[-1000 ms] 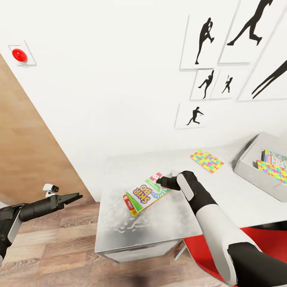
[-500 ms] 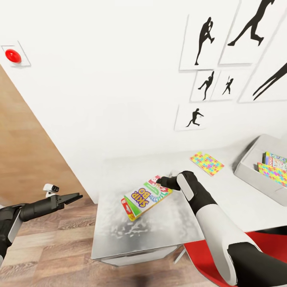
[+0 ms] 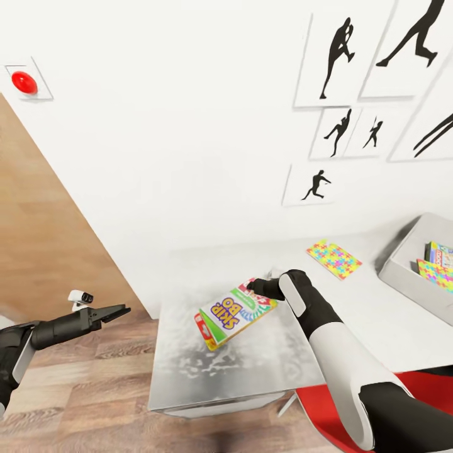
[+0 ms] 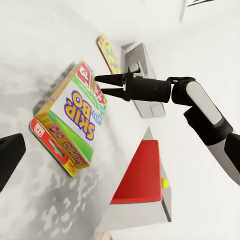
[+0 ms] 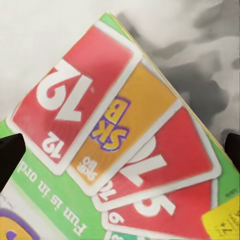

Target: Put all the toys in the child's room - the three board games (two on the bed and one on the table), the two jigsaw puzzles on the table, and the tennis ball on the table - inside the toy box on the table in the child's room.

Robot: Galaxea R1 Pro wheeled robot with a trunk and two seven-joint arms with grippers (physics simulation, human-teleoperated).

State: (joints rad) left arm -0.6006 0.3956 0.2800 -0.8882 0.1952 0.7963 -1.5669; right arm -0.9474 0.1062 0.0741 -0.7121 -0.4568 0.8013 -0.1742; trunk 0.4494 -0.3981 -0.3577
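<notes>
Right pincer [image 3: 254, 289] is at the far right-hand end of the thick red-yellow-green board game [image 3: 234, 313], lettered SKIP BO. In the left wrist view its fingers [image 4: 111, 79] stand parted at the box's card-printed end [image 4: 86, 76], one above the cover and one beyond the edge; whether they touch the box cannot be told. The right wrist view shows the printed cards of the box cover [image 5: 120, 150] close up, with dark fingertips at either edge of the frame and well apart.

The board game lies tilted on the lower mottled grey end of the desk [image 3: 189, 371], one edge raised.

Left pincer [image 3: 116, 311] hangs over the wood-plank floor [image 3: 82, 402] at 9 o'clock from the box, well apart from it, fingers wide open and gripping nothing.

One jigsaw puzzle [image 3: 334, 258] lies flat on the pale desk top at 2 o'clock from the box. The toy box [image 3: 402, 267] stands at 3 o'clock, at the frame edge, with a second jigsaw puzzle [image 3: 436, 274] and another printed game box [image 3: 441, 253] inside it.

A red chair seat [image 3: 318, 402] sits under the desk edge. Black silhouette pictures [image 3: 336, 56] hang on the white wall; a red button [image 3: 24, 82] is at 10 o'clock.
</notes>
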